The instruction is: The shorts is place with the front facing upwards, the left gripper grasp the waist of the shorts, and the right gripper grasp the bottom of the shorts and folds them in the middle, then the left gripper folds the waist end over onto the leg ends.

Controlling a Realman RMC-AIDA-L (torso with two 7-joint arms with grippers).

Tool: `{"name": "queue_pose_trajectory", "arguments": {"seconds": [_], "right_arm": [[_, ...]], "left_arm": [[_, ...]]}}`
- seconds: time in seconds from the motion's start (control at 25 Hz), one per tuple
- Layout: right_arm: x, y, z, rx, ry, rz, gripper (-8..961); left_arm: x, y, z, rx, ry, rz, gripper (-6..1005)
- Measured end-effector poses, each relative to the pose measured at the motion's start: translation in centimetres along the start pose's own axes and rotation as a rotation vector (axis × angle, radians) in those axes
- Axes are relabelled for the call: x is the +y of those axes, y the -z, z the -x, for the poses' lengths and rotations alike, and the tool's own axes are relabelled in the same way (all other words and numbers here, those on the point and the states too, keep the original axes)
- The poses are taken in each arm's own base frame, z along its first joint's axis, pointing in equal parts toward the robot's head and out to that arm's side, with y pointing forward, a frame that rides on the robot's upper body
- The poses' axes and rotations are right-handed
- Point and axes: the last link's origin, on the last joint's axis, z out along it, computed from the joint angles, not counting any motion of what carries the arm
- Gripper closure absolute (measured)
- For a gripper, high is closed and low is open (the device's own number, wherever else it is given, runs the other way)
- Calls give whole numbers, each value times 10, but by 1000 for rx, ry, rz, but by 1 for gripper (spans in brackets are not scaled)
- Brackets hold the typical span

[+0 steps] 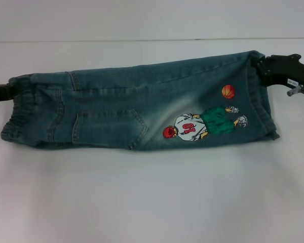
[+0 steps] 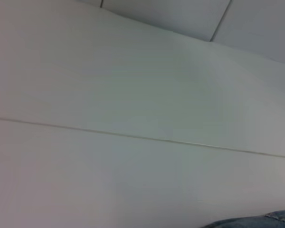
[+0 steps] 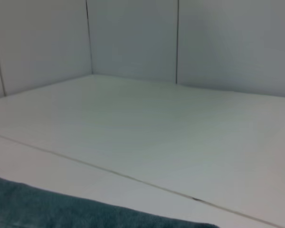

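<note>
The denim shorts (image 1: 142,109) lie folded lengthwise across the white table (image 1: 152,192). The elastic waist (image 1: 17,114) is at the left. The leg ends (image 1: 261,101) are at the right, beside a basketball-player print (image 1: 205,124). My left gripper (image 1: 1,93) shows only as a black piece at the waist's far corner. My right gripper (image 1: 261,65) is shut on the far corner of the leg ends, which rises slightly toward it. A strip of denim (image 2: 256,221) shows in the left wrist view. The right wrist view shows another edge of denim (image 3: 61,209).
A seam (image 1: 91,40) runs across the table behind the shorts. Panelled walls (image 3: 133,38) stand beyond the table's far edge. Bare white tabletop spreads in front of the shorts.
</note>
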Motion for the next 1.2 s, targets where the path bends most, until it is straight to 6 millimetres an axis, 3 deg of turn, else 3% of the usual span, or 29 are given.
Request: {"name": "queue_pose_trajectory", "arguments": {"seconds": [0.64,0.8,1.2], "right_arm": [[5,-24,3,74,31,-60,863],[6,-25,3,76,34,-56,689],[8,-23,0,79,34,-47,345]], "left_arm": [[10,-22,-2,-43,-94,-63,943],[11,-23,-1,-52,-101,-59,942],[1,-15,-2,-58,-95,-71,553]]}}
